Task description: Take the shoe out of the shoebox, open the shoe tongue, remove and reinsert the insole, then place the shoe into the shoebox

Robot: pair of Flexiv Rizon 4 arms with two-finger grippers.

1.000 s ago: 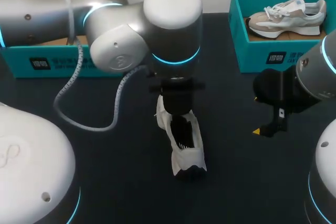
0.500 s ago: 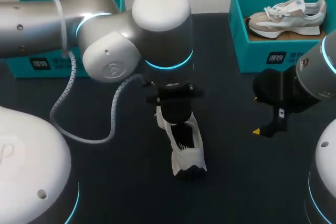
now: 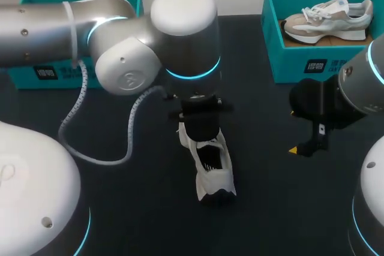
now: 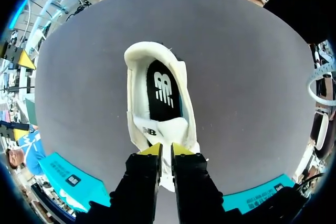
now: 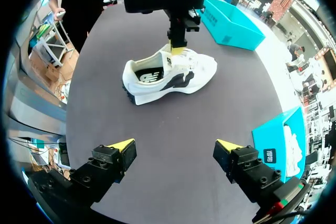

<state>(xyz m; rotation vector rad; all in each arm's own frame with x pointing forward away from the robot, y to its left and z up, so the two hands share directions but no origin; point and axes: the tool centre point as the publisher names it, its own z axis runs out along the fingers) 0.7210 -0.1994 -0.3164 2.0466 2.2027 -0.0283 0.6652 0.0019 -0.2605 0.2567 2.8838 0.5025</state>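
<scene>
Nothing much extra on my feed, just the table and a spare box

Dark table [image 3: 132, 208] runs under everything. At its far right edge there's a second teal box [image 3: 288, 64], open on top, with a tan and white sneaker [image 3: 327, 19] lying on its side inside.

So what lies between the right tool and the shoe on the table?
Only bare table; the right wrist view shows nothing else between right tool and shoe.
</scene>
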